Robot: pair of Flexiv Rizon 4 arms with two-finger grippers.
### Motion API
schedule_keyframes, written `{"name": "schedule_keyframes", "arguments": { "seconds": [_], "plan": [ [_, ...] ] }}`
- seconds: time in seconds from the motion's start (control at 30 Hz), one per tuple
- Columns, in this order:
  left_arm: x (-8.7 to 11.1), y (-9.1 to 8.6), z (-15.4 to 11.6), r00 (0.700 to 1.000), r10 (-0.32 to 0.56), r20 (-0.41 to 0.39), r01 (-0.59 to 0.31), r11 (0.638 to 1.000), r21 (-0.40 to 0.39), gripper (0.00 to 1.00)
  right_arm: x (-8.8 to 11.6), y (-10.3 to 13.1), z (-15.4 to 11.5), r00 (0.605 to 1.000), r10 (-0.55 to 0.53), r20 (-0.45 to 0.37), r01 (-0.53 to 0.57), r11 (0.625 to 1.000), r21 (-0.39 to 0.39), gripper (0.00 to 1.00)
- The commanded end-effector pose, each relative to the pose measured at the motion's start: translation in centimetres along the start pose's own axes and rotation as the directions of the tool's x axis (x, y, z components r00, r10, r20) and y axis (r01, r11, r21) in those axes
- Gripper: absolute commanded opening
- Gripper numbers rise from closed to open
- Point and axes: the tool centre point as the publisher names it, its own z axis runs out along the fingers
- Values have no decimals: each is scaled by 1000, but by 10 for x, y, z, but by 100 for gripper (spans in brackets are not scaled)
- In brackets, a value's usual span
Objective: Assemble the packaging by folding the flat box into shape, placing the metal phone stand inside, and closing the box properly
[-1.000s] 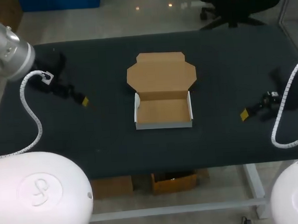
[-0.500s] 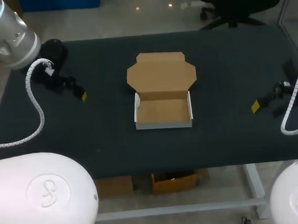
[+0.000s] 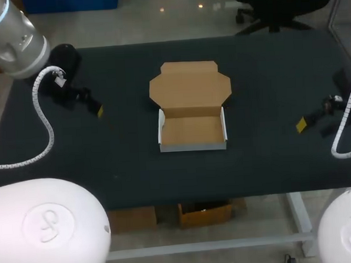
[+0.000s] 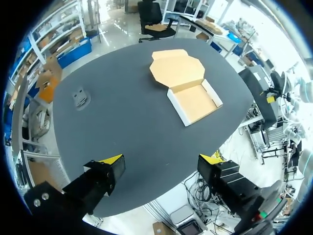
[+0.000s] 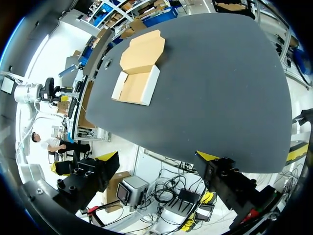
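The cardboard box point(image 3: 192, 130) sits at the middle of the table as a shallow open tray with white outer walls. Its brown lid point(image 3: 190, 88) lies flat behind it. Nothing is inside the tray. In the left wrist view the box point(image 4: 194, 100) is far ahead of my left gripper point(image 4: 161, 160), which is open and empty. A small grey metal phone stand point(image 4: 79, 96) lies far from the box near the table's left end; my left arm hides it in the head view. My right gripper point(image 5: 157, 156) is open and empty, well away from the box point(image 5: 136, 88). Left gripper point(image 3: 96, 109), right gripper point(image 3: 303, 124).
The black table point(image 3: 266, 73) carries only the box and the stand. Bare cloth surrounds the box on all sides. My two arms hang over the table's left and right ends, each with a white coiled cable.
My right gripper has drawn back to the right, away from the box. My left arm has risen slightly. The box has not moved.
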Motion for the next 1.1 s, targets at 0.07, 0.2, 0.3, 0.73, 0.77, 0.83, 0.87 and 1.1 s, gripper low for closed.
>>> {"name": "schedule_keyframes", "arguments": {
  "seconds": [0.07,0.2,0.3,0.73,0.77,0.83,0.87,1.1],
  "plan": [
    [-4,4,-7,999,-42,-16,42,999,14,100,11,-9,-12,999,16,42,-15,1000,-13,100],
    [-5,12,-15,997,-70,-21,71,997,31,100,10,-26,-26,999,16,43,-16,1000,-23,100],
    [-6,17,-20,995,-86,-40,88,995,49,100,7,-35,-33,999,23,48,-21,999,-27,100],
    [-7,26,-41,989,-137,-54,142,984,105,100,-7,-46,-53,995,95,26,-95,995,-1,100],
    [-7,25,-41,989,-135,-55,140,985,104,100,-7,-46,-53,995,94,25,-94,996,-2,100],
    [-7,25,-44,987,-149,-56,154,983,100,100,-6,-47,-55,994,107,20,-107,994,16,100],
    [-8,25,-45,987,-149,-58,155,983,99,100,-6,-47,-56,994,106,20,-107,994,14,100],
    [-8,28,-52,984,-172,-55,177,980,94,100,-5,-53,-60,992,126,29,-127,992,21,100]
  ]
}}
